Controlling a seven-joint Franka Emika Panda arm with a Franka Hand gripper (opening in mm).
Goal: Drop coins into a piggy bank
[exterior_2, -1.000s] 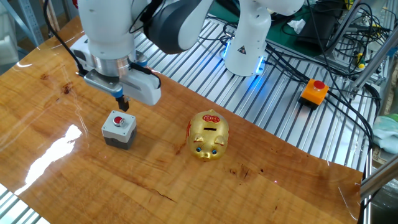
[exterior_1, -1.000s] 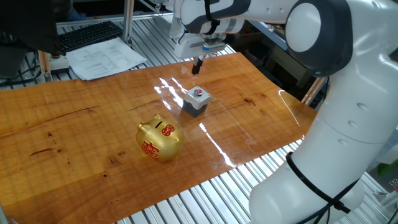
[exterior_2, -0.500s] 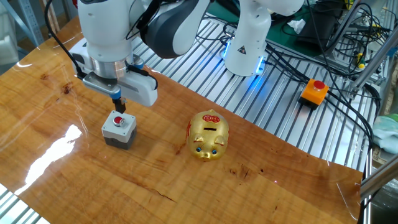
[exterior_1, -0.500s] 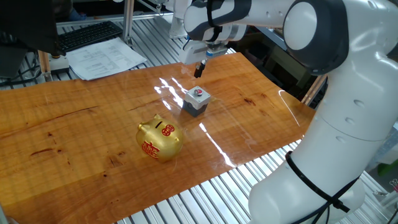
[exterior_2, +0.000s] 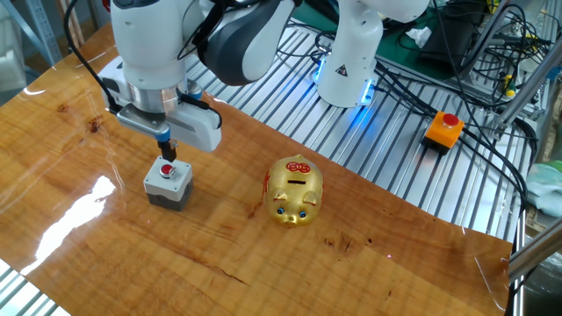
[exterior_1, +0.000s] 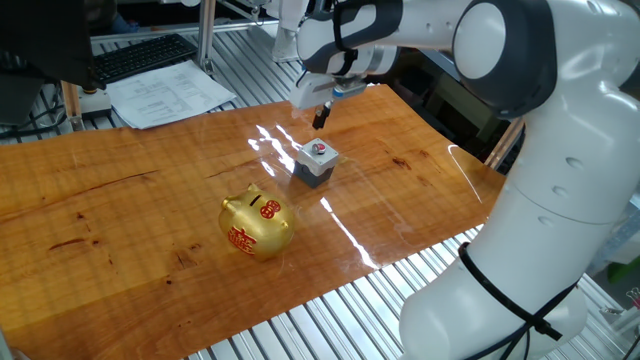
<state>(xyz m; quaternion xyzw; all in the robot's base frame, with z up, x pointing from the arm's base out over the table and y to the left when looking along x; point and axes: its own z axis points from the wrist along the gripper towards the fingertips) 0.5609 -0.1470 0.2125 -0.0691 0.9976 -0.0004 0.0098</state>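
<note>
Nearest the camera in one fixed view, a gold piggy bank point(exterior_1: 257, 224) is seen standing upright on the wooden table point(exterior_1: 120, 210), w/ red marks on its side and around the top slot; in the other fixed view its snout is turned toward the camera point(exterior_2: 294, 190). Further back, well apart from the pig, a grey block point(exterior_1: 316, 162) is set on the table, w/ a red push button set into its top face point(exterior_2: 167, 169). Just above and slightly behind the block, the gripper point(exterior_1: 320, 117) is held pointing down, fingers drawn close together; whether anything is pinched betw. them cannot be told. At the far edge, papers point(exterior_1: 168, 94) and a keyboard point(exterior_1: 145, 57) are seen beyond the table.
</note>
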